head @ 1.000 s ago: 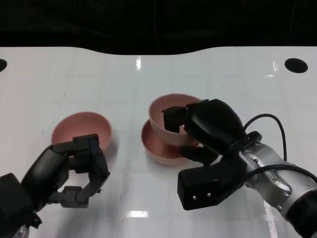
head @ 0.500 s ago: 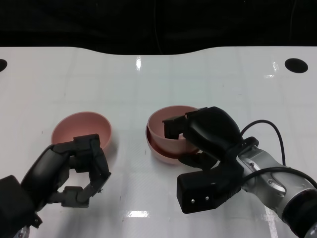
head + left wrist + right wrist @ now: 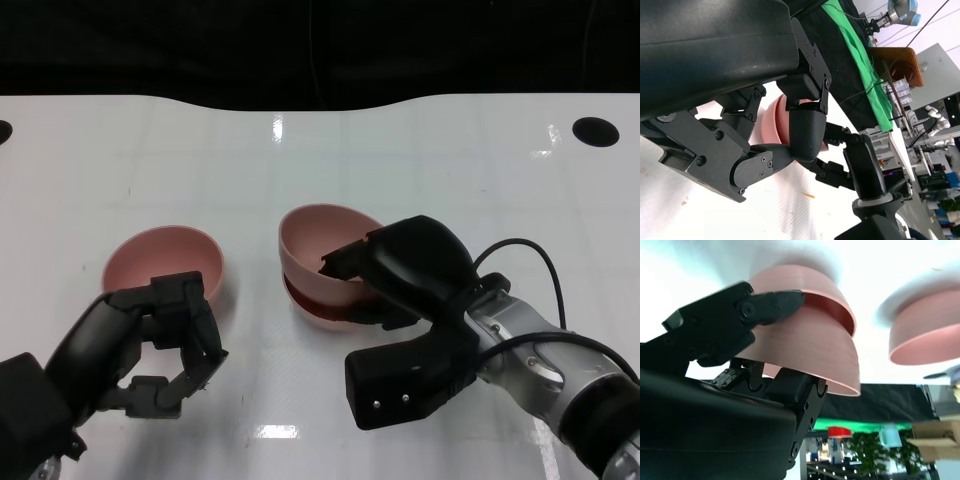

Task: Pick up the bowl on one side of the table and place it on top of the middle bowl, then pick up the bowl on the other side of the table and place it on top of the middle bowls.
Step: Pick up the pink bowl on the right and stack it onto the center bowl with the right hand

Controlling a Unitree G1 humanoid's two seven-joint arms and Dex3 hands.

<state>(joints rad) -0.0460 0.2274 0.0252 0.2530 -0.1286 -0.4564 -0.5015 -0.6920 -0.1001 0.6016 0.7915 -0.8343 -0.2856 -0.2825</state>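
Main risk: the top bowl [image 3: 325,238] isn't seated flat. It sits tilted in the middle bowl [image 3: 318,303], rim higher on one side, w/ the right hand [image 3: 395,275] opening to let go of its near rim, a finger inside and others under/outside the wall. If the hand pulls away at an angle, the fingers could drag the rim, tip the bowl out, or shove the pair across the slick white bench [image 3: 450,170]. Right wrist view shows the same: upper bowl cocked over the lower one, dark red gap between them.

Other bowl [image 3: 165,262] sits on the robot's left, upright, apart from the stack. Left hand [image 3: 155,345] hovers just near it, fingers curled in, holding nothing; could bump it if it shifts.

All three bowls are plain pink, smooth, rounded, matte outside, same shape, so should nest OK.
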